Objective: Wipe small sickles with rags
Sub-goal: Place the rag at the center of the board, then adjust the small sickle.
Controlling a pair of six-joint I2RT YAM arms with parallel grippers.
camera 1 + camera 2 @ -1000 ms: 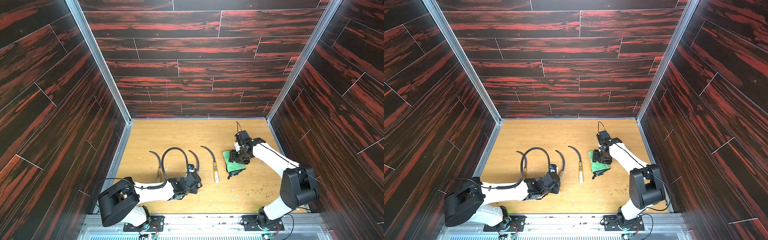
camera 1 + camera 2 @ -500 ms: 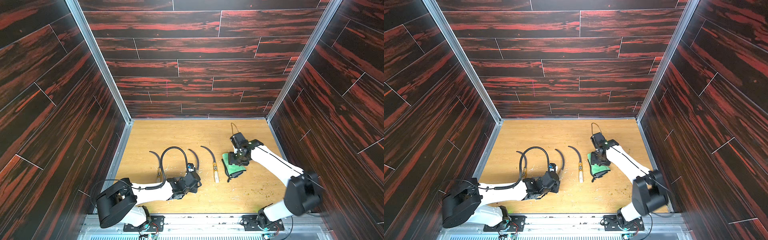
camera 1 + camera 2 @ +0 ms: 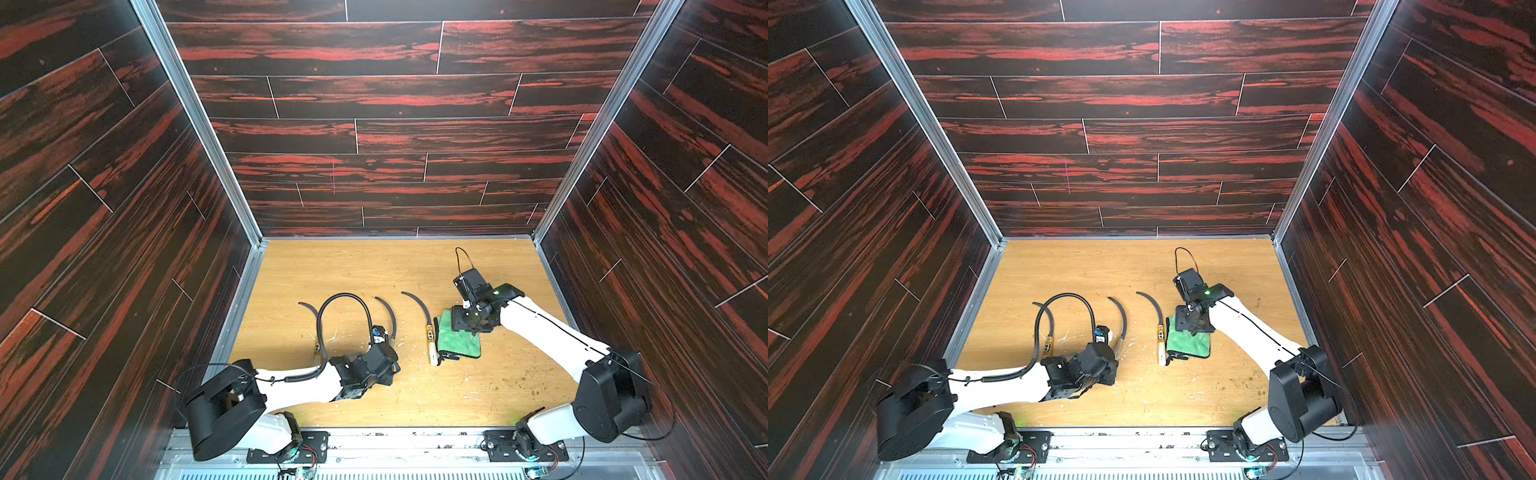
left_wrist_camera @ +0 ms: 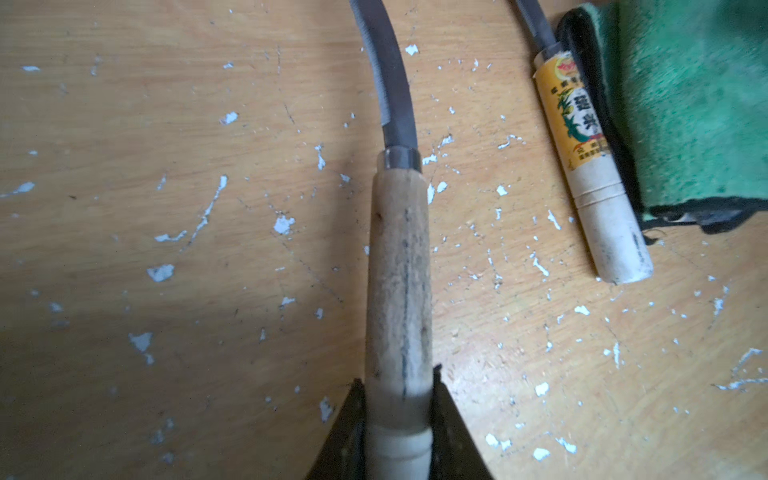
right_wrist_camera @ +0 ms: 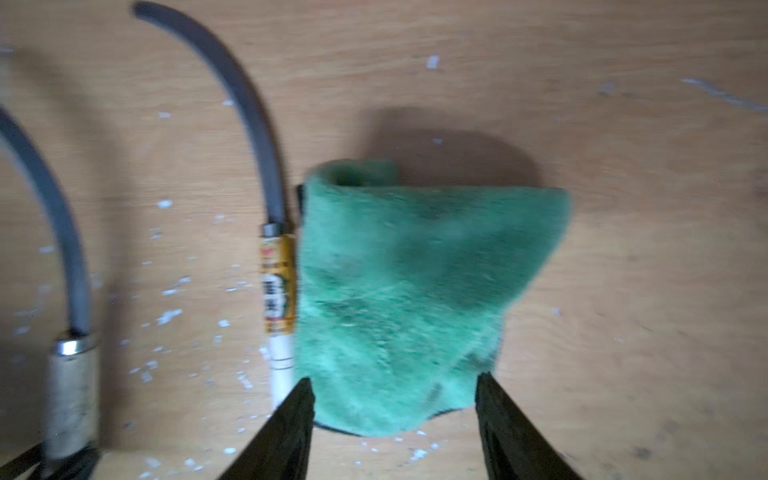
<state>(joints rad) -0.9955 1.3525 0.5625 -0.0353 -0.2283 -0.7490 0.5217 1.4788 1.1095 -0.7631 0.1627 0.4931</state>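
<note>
Three small sickles side by side mid-table, curved blades toward the far edge, pale handles toward the near edge. Of these, the middle sickle (image 4: 399,270) clamped by the butt of its plain handle between the jaws of the left gripper (image 4: 399,386). Beside it toward the right edge, the right sickle (image 3: 430,338), yellow-labelled and free, handle touching the rag (image 3: 461,343). Nearest the left edge, the left sickle (image 3: 1049,345), also free, crossed in both top views by the left arm's looping black cable (image 3: 345,296). Green, black-trimmed, lying on the table (image 3: 374,266) between that right sickle and the right edge: the rag. Above it, the right gripper (image 5: 395,382), jaws part open and clear of the cloth. Around the handles, white flecks (image 4: 282,224) on the wood.
</note>
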